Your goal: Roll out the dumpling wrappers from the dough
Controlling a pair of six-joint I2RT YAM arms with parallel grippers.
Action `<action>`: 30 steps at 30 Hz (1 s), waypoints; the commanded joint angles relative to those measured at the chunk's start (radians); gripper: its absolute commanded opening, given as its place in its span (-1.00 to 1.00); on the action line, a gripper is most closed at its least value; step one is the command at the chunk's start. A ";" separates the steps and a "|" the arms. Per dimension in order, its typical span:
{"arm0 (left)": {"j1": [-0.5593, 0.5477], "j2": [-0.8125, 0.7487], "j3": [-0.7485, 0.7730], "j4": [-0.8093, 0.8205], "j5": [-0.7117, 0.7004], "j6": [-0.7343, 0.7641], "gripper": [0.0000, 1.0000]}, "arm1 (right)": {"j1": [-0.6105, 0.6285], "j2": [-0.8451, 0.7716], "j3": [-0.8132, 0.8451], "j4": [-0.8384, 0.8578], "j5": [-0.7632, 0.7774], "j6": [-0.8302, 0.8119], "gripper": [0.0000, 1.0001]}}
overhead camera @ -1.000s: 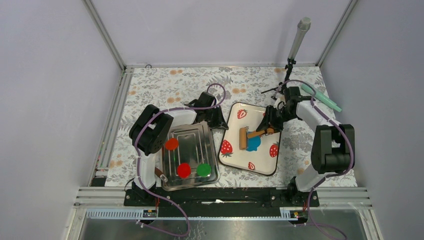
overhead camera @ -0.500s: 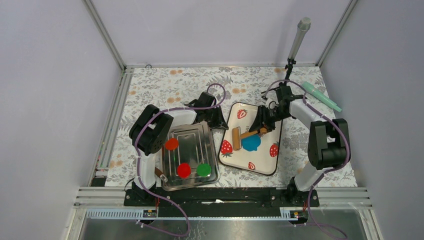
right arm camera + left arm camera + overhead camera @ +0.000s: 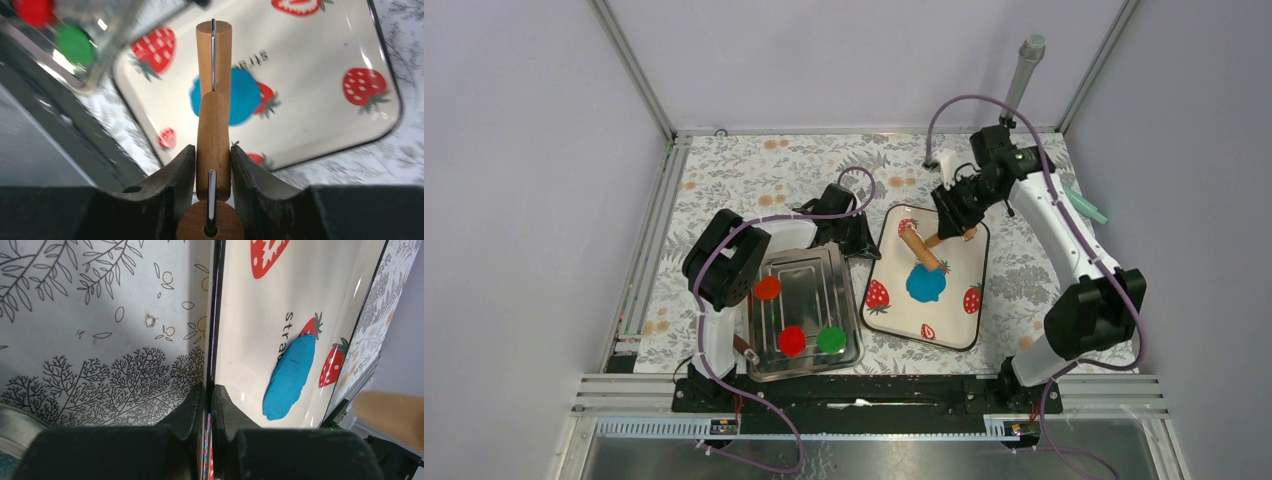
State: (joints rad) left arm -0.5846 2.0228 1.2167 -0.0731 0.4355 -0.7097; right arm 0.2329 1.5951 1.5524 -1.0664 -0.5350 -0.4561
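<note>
Pinching from both sides, my right pincer (image 3: 212,150) is gripping the wooden roller (image 3: 213,115) by its handle, fingers barely apart and pressing against the wood. The roller's head is hanging at the far edge of the dough (image 3: 925,283); whether they are touching I cannot tell. The dough is lying as a flattened blue patch mid strawberry tray (image 3: 947,322). My left pincer (image 3: 208,392) is squeezing that tray's rim, fingers almost together.
</note>
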 commanded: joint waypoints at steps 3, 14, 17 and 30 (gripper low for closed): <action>0.019 0.038 -0.026 -0.063 -0.084 0.003 -1.00 | 0.160 -0.131 -0.143 0.027 0.408 -0.325 -1.00; 0.019 0.039 -0.023 -0.069 -0.086 0.005 -1.00 | 0.386 -0.131 -0.266 0.142 0.563 -0.353 -1.00; 0.019 0.040 -0.023 -0.071 -0.088 0.004 -1.00 | 0.428 -0.120 -0.291 0.145 0.578 -0.351 -1.00; 0.020 0.047 -0.026 -0.057 -0.085 -0.005 -1.00 | 0.568 -0.095 -0.454 0.038 0.476 -0.308 -1.00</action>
State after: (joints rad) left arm -0.5835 2.0243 1.2167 -0.0731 0.4381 -0.7166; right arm 0.7601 1.4776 1.1755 -0.9253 0.0643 -0.7971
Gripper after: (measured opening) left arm 0.059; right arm 0.376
